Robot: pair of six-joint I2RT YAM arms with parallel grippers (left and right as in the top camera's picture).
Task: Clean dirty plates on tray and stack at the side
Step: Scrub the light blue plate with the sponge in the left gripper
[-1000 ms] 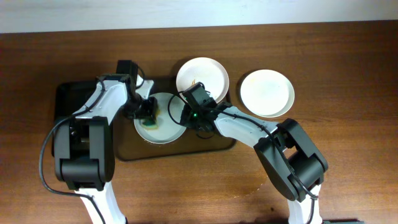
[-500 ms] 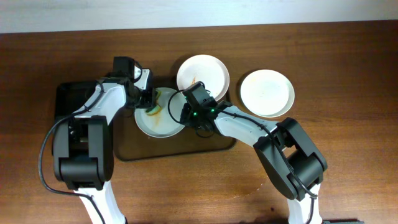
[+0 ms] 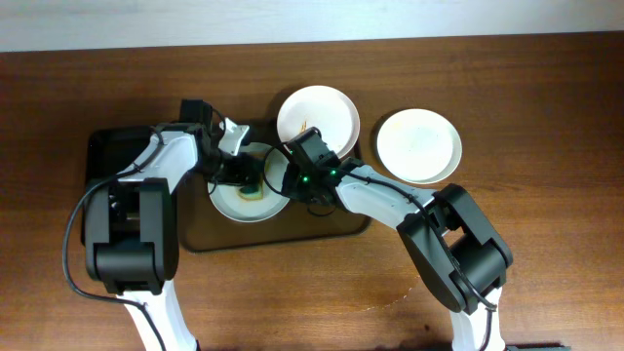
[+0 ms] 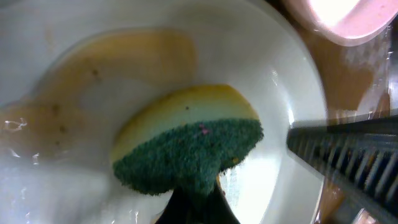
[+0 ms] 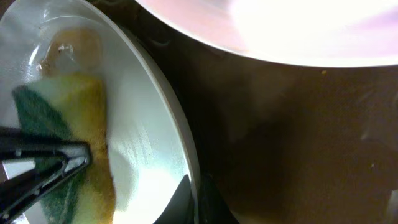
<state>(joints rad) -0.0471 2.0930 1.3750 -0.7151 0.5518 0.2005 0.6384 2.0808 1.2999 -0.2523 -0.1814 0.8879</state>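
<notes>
Now the yellow-and-green foam sponge (image 4: 186,146) sits mid-bowl of the round white shallow plate (image 3: 237,207) being wiped. Half a sec ago it was up by the far-left rim, and a sec ago at the left edge. So the stroke has swept round & come in toward the centre.

The left pincer (image 3: 242,181) is clamped on the sponge, green scourer layer nearer the wrist cam. The right pincer (image 5: 194,200) is closed on this plate's right rim, one finger each side, steadying it. That's the same hold as a sec ago.

Plate pos: inside the translucent smoky-brown rectangular tray (image 3: 317,226), left-centre part. Can't tell if it is tipped or flat.

The left wrist view shows an orange-brown film (image 4: 93,74) on the bowl beyond the sponge, wide, thin & streaky rather than a tight blob. Judgement: the dirt is loosened & dragged about, not cleared. More passes are needed, esp. over that band, before this one counts as clean.

A second white plate (image 3: 318,112) overlaps the tray's far edge, just beside the right arm, w/ a small orange mark (image 3: 307,127). It looks unwiped.

A third white plate (image 3: 419,146) rests on the brown wooden desk (image 3: 546,195), right of the tray. It looks plain white, prob. the start of the stack.

An opaque black tray (image 3: 102,156) sits at the left, partly under the left arm. Approx one of three done, the second in progress.
</notes>
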